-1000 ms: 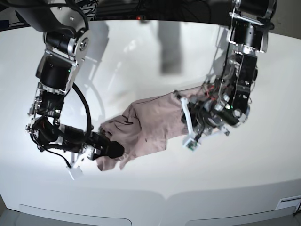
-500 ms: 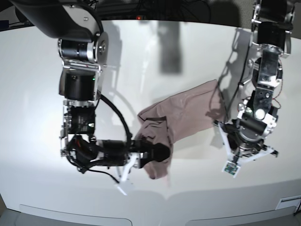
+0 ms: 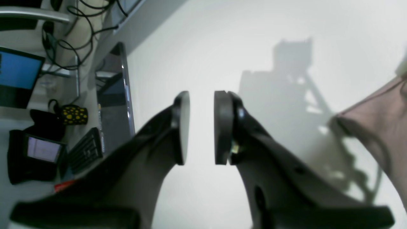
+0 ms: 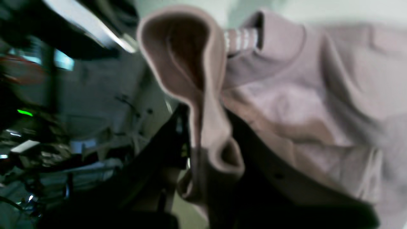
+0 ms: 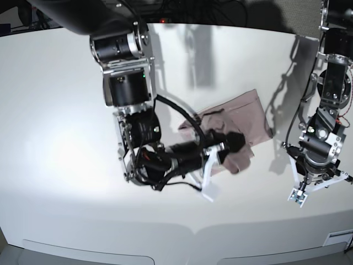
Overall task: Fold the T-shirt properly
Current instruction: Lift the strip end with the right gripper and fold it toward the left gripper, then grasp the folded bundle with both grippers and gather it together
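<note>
**Pink-mauve tee partly bunched mid-table, one arm hanging on, the other off to the side**

Soft thin cotton, so no surprise the T-shirt [image 5: 242, 124] is bunched up at the right gripper, though its far part lies fairly flat. It's on the white table [image 5: 66, 83], roughly in the middle and a bit toward the far edge, with a doubled-over layer on the near side.

Right gripper [image 5: 234, 142] is right at the shirt's near edge. In the right wrist view its fingers are clamped on a fold of the fabric [image 4: 206, 127]: a hem loops up between the jaws and bulges out on both sides. You can also see a ribbed edge with a small pale label [image 4: 240, 39] just beyond the pinch, so I'd guess it's got the shirt close to the neckline. My read is that it's holding there to drag that edge across the rest of the shirt for a fold.

Left gripper [image 3: 202, 127] is well clear of the shirt, out past its side in the base view. Its two round pads [image 3: 222, 127] are parted with bare table showing in the gap, nothing held. Only a corner of the shirt peeks in at the side of the left wrist view. Looks like it's parked out of the way so it doesn't snag the cloth.

Containers: none that I can see. Nothing on the table but the shirt; beyond the table's edge, the left wrist view shows a monitor [image 3: 19, 76] and a keyboard [image 3: 86, 149].
</note>
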### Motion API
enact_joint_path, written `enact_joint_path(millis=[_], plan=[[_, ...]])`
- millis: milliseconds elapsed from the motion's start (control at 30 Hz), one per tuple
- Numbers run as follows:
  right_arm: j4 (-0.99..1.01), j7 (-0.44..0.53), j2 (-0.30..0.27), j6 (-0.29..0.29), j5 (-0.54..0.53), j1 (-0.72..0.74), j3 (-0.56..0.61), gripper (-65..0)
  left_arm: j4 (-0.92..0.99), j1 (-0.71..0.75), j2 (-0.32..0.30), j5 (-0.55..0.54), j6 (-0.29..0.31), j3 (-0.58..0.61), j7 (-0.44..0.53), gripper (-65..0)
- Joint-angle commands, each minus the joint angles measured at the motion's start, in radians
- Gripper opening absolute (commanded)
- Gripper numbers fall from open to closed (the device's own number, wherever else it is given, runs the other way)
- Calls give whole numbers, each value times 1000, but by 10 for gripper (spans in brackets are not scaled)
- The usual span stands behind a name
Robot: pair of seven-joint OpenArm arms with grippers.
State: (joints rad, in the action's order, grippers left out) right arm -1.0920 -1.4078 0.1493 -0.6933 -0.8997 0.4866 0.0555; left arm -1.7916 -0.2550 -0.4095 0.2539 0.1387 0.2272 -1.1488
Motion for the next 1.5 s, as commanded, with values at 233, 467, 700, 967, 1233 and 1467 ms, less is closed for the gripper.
enact_joint_path(millis=[233, 467, 700, 967, 1233, 1467], plan=[[-14, 46, 8, -5, -24, -29, 31, -650, -19, -25, -9, 14, -13, -5, 12, -526], [-14, 138, 8, -5, -16, -47, 32, -650, -19, -25, -9, 2, -16, -5, 12, -526], [-14, 137, 8, -5, -142, -47, 131, -401, -19, -25, -9, -5, -16, -5, 12, -526], [-14, 136, 8, -5, -283, -44, 301, -363, -19, -25, -10, -4, -16, -5, 12, -526], [-14, 181, 8, -5, -71, 37, 210, -364, -19, -25, -9, -5, -23, -5, 12, -526], [-13, 430, 8, -5, 466, 95, 85, -364, -19, -1, 6, -239, -155, -5, -13, -526]])
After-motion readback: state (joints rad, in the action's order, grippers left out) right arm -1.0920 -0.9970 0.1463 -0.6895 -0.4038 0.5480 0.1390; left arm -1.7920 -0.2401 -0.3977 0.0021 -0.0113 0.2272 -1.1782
